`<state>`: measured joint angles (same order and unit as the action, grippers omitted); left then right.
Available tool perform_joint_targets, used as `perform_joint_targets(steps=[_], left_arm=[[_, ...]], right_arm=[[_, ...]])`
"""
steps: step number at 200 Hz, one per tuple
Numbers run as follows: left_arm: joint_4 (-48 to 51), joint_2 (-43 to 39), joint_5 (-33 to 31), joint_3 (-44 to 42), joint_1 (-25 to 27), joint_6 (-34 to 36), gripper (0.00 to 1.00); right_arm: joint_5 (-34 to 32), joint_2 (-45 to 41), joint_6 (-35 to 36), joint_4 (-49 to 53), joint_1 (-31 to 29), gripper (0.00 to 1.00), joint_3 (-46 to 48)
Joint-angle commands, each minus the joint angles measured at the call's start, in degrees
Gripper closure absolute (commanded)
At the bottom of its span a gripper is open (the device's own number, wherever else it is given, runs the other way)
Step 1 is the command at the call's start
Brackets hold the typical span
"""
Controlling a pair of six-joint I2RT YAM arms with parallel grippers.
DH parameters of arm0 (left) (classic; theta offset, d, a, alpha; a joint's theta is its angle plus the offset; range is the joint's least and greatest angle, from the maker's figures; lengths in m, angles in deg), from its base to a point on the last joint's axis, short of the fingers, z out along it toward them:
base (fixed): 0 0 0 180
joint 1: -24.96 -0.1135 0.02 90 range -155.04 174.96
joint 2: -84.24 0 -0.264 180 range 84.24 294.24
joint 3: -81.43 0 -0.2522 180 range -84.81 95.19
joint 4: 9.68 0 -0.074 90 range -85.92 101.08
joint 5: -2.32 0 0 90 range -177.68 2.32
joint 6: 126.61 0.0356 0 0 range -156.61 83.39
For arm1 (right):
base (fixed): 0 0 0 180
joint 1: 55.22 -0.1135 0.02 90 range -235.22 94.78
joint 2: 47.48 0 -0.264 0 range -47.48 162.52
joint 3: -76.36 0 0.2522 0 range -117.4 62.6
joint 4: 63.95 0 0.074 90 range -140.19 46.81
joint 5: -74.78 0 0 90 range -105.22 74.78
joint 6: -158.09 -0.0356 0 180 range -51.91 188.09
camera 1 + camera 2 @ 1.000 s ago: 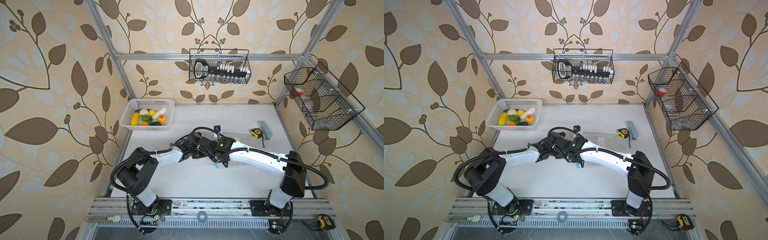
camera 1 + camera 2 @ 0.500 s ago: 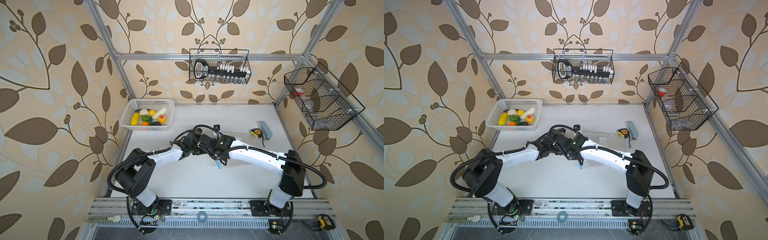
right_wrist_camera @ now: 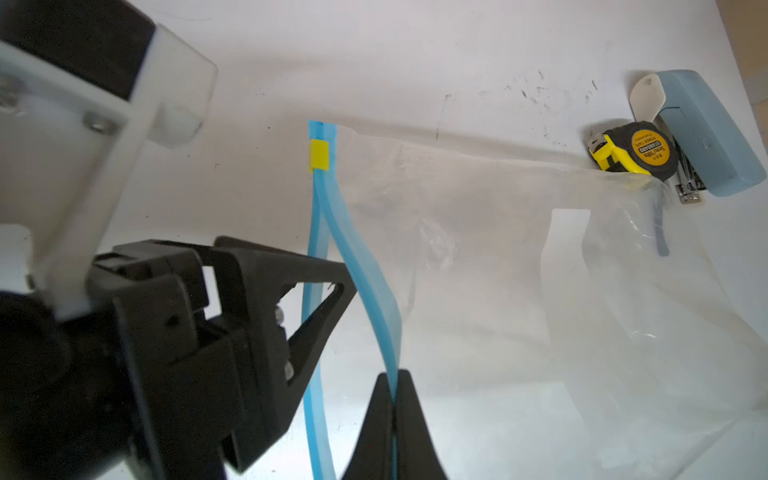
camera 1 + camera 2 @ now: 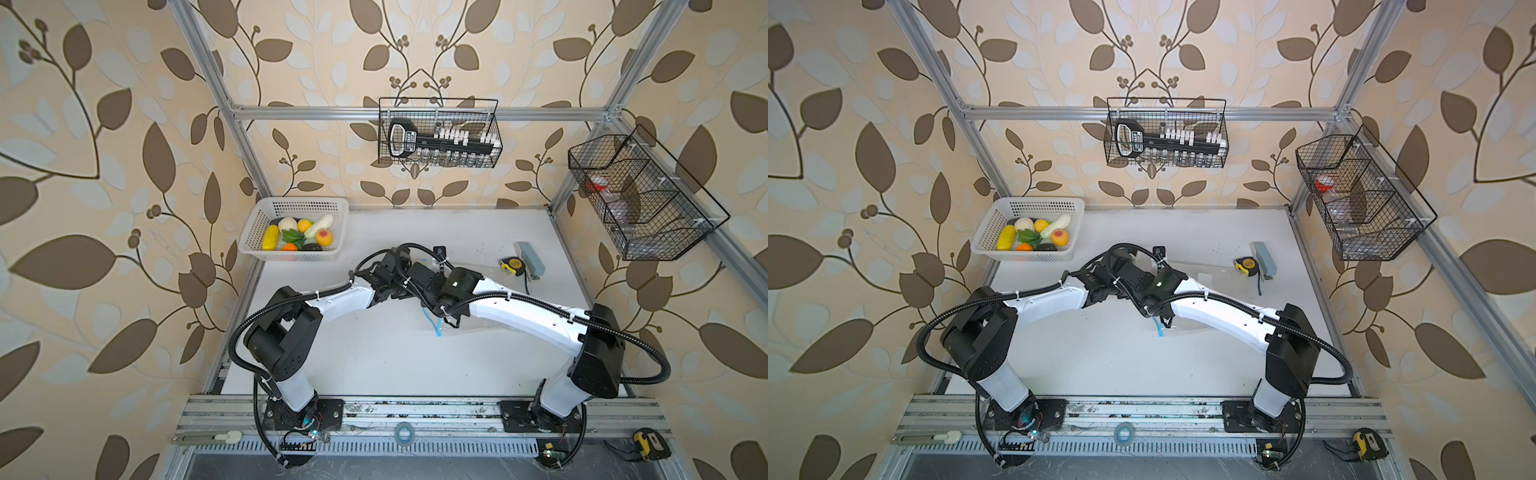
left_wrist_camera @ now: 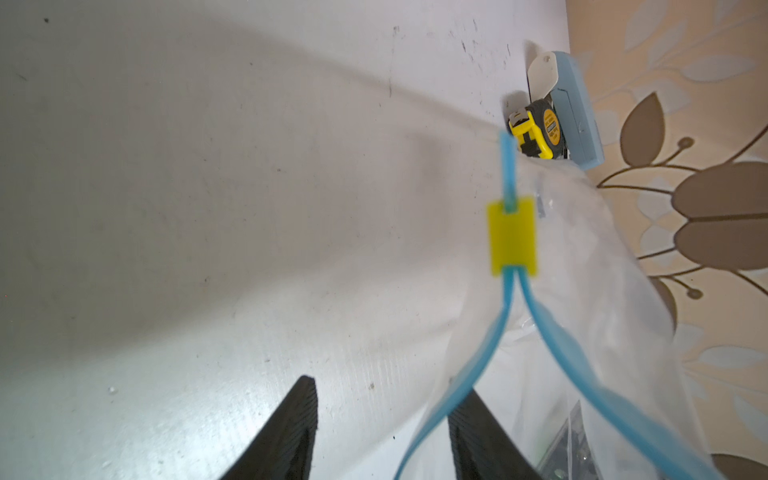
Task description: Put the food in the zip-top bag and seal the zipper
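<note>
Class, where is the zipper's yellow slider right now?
In both wrist views the yellow slider sits near one end of the zipper, where its two blue strips meet.

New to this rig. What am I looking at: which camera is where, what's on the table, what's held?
The left arm and right arm are robot arms mounted at the table's front. Two pictures come from one overhead stereo camera, so they nearly match. The other two come from a camera on each wrist, looking past its claw. On the table: a white basket of toy food at the back left, a tape measure beside a pale blue box at the right, and a clear zip-top bag in the middle. The right claw is shut on one lip of the bag's blue zipper; the left claw is open at the other lip. A yellow slider sits near one end.
</note>
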<state>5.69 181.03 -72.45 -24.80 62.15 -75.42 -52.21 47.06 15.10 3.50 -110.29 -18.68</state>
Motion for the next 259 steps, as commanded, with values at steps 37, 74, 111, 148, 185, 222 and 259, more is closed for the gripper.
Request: perform_joint_targets(steps=[37,74,111,148,185,222,259], left_arm=[[4.22,1.29,-6.26,2.38,0.53,-0.86,0.62],[5.08,2.00,-7.64,1.66,0.53,-1.94,0.70],[5.67,1.28,-9.05,0.74,0.54,-2.37,0.70],[5.51,-0.18,-8.57,-0.14,0.58,-2.50,0.65],[6.45,-3.93,-8.99,-1.31,0.54,-2.25,0.57],[7.09,-7.65,-10.41,-3.37,0.53,-2.26,0.52],[7.55,-9.91,-10.99,-5.54,0.53,-2.63,0.45]], right_arm=[[0.86,-2.87,0.08,-0.56,1.21,1.00,2.65],[0.78,-2.94,-0.01,-0.53,1.31,1.00,3.05],[1.12,-3.02,-0.26,-0.95,1.41,1.00,3.05],[1.57,-2.18,-0.10,-1.51,1.41,1.00,2.73],[1.40,-0.14,-0.28,-1.13,1.39,1.00,1.32],[1.13,1.68,-0.75,-0.01,1.40,1.00,-0.10],[1.46,2.48,-0.91,-0.03,1.45,1.00,-0.33]])
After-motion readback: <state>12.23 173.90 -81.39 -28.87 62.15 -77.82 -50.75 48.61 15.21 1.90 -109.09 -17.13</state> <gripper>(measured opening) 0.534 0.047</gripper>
